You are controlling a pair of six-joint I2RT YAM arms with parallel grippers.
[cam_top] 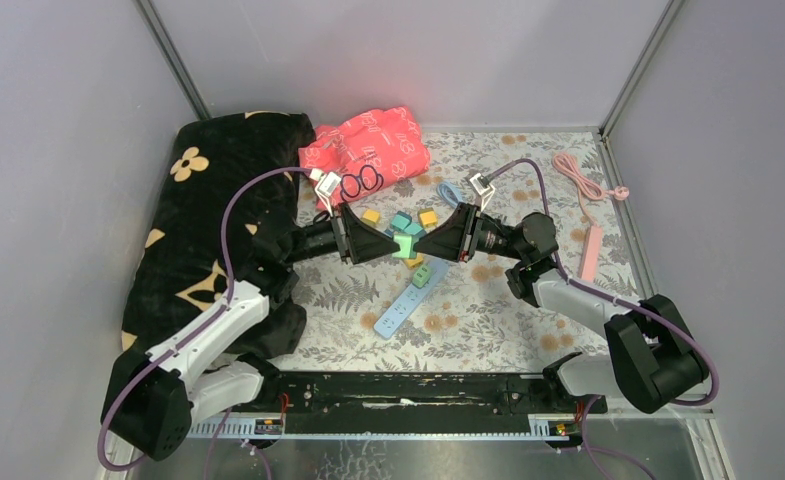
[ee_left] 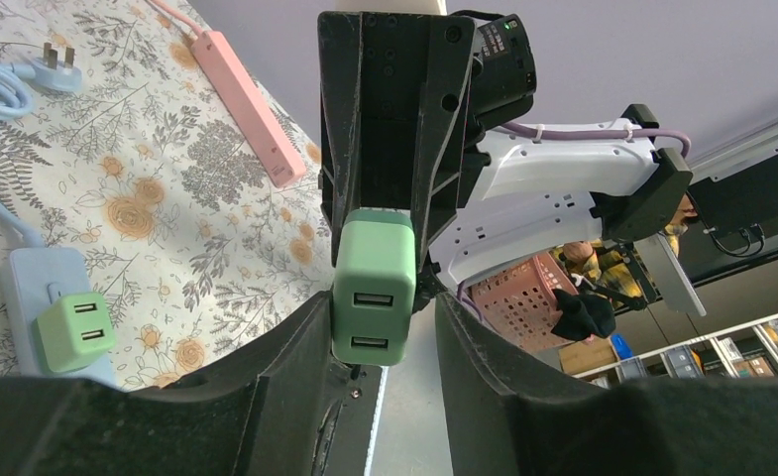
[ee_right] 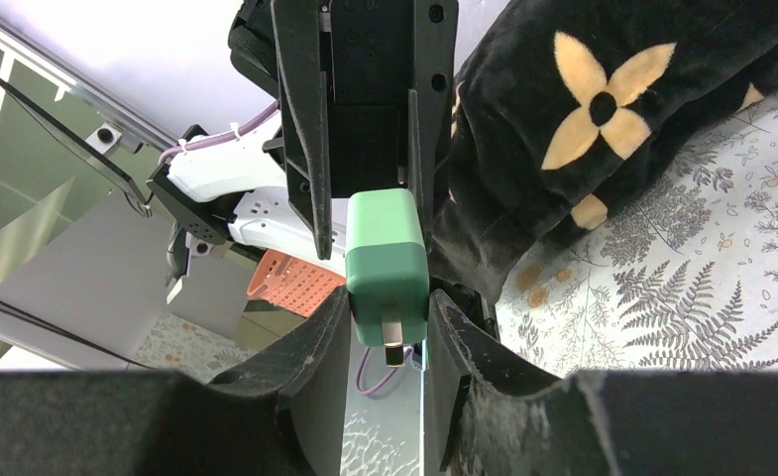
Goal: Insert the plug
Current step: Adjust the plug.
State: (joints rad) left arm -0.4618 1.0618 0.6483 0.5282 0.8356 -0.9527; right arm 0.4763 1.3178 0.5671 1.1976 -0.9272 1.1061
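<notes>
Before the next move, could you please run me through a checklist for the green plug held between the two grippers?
1. Right gripper shut on the green plug: ok.
2. Left gripper clamped on the plug: not ok; a gap shows beside one finger.
3. Prongs free to reach a socket: not ok; they point into the right gripper.
4. Blue power strip has free sockets: ok; another green charger takes only one end.
5. Prongs straight: cannot tell.
</notes>
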